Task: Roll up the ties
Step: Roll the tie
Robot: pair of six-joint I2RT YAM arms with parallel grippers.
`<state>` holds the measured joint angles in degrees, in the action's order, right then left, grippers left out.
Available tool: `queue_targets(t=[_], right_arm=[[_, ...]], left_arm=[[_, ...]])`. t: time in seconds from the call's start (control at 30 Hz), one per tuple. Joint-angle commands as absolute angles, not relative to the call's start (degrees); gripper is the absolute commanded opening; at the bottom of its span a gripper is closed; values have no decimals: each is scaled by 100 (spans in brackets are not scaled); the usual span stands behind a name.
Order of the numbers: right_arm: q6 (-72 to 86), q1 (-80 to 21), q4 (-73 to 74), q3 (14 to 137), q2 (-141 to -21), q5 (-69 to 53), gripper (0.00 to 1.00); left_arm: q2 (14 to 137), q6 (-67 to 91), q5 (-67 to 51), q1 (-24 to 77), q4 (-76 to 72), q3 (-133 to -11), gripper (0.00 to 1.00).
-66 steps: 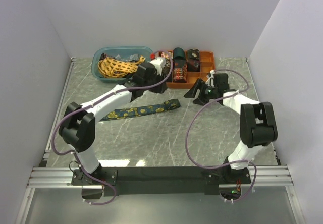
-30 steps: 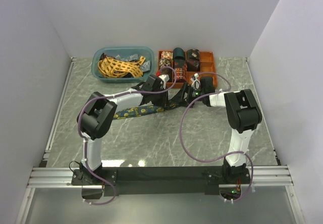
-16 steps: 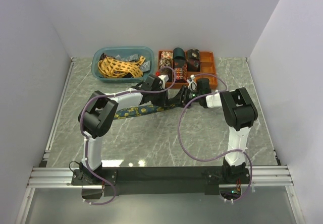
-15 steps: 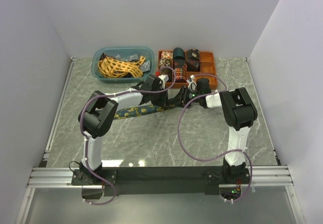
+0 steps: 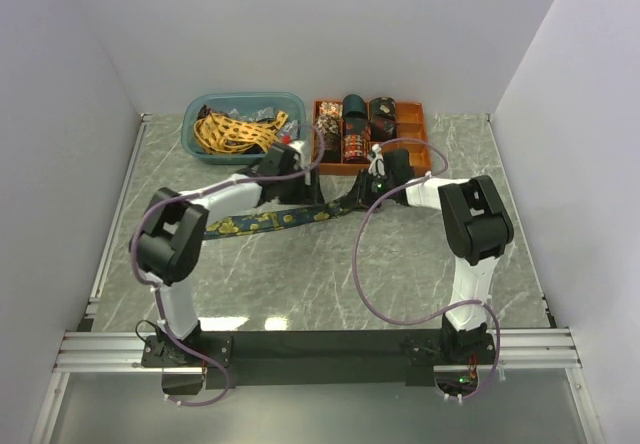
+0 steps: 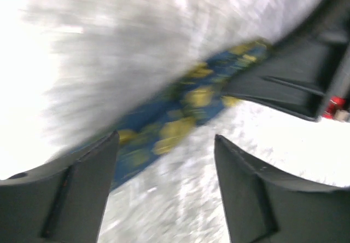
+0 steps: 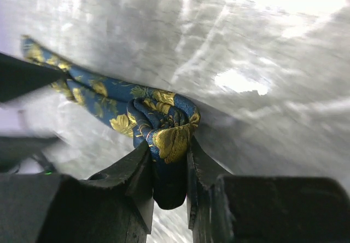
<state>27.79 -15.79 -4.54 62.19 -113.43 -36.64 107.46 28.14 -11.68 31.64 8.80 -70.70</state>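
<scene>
A dark blue tie (image 5: 265,221) with gold flowers lies stretched across the marble table. Its right end is curled into a small roll (image 7: 164,120). My right gripper (image 5: 356,200) is shut on that roll, with the folded fabric pinched between both fingers (image 7: 168,144). My left gripper (image 5: 308,190) stands open just above the tie, left of the right gripper, holding nothing. In the blurred left wrist view the tie (image 6: 180,106) runs slantwise beyond the spread fingers (image 6: 87,188), and the right gripper's dark body (image 6: 295,84) shows at the tie's end.
A blue bin (image 5: 240,96) at the back left holds a yellow lattice tie (image 5: 232,130) and darker ones. Beside it stands an orange tray (image 5: 412,151) with several rolled ties (image 5: 352,129). Purple cables loop from both arms.
The right gripper shut on the tie's curled end. The left gripper let go, opened wide and drew back a little to the left.
</scene>
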Motion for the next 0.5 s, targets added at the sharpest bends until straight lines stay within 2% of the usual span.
queue_targets(t=[0.0,0.03,0.23,0.47], right_arm=[[1794,-1565,1009,6511,-10934,-2366,0],[1671,-1573,1193,6582,-10881,-1973,0],[959,-1748,2249,7101,-10425,-259,0],[511,-2319,2750,7365,-10318,1562,0]], left_arm=[[10039,2944,-932,2604,1115,-6822,80],[9933,2936,-932,2515,1151,-6733,86],[9238,2848,-336,1943,1633,-6241,97],[8842,2900,-115,1354,1767,-5828,97]])
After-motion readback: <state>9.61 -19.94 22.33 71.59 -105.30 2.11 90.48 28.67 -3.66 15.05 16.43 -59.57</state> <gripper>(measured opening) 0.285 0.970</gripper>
